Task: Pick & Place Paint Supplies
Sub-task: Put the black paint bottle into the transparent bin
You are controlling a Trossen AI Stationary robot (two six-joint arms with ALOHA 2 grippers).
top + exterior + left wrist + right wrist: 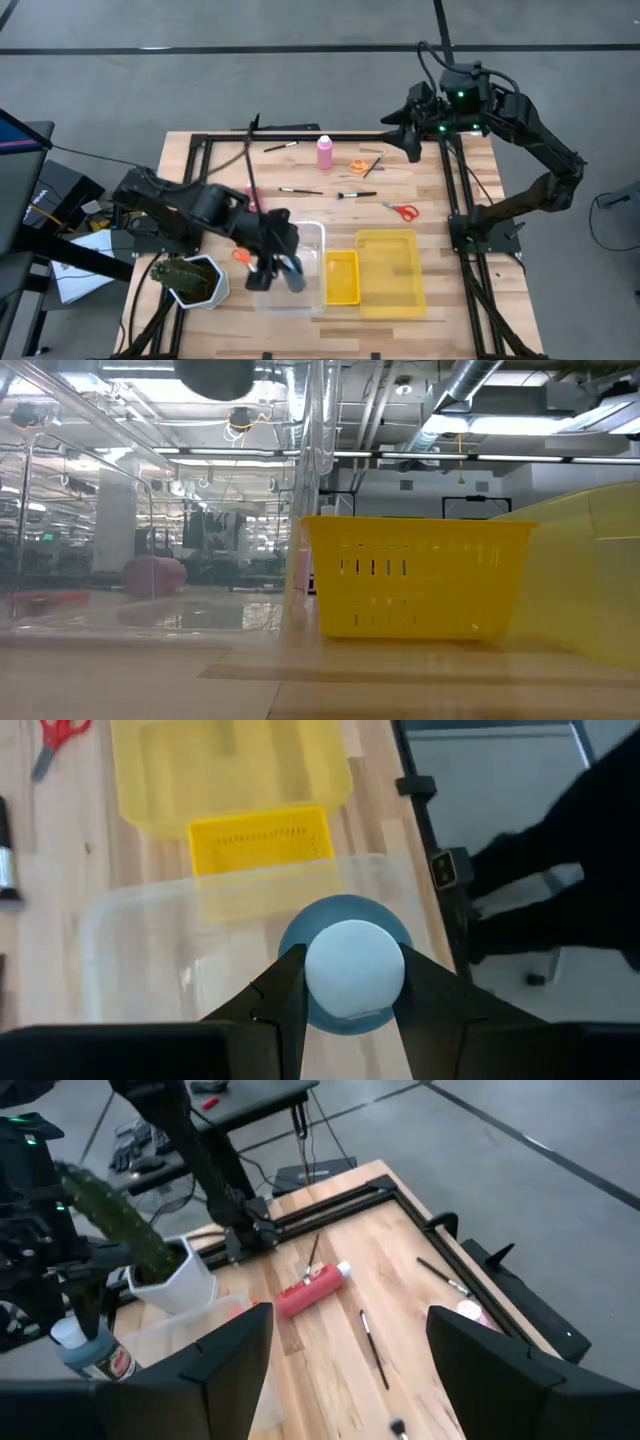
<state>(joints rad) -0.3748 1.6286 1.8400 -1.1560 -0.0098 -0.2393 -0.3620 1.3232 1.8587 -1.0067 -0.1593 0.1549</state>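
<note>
My left gripper [283, 266] is shut on a dark blue paint bottle with a white cap [355, 968] above the clear bin [150, 935]. A pink bottle [325, 150] stands upright at the table's far side. A red bottle [313, 1290] lies on its side beyond the plant. Thin brushes [300, 190] and orange scissors [358, 166] lie flat mid-table, red scissors [402, 210] farther right. My right gripper [410, 142] hangs open above the far right corner, nothing between its fingers [240, 1340]. My left gripper pinches the blue bottle by its white cap [300, 942] between its two fingers [275, 995]. The fingers slant down from the table's left. The bottle hangs tilted below them [88, 1348], lifted clear over the clear bin.
A small yellow basket [342, 277] and a larger yellow bin [388, 272] stand right of the clear bin at the near edge. A green plant in a white pot [188, 278] stands close to the left arm. Black frame rails [455, 190] run along the table's edges.
</note>
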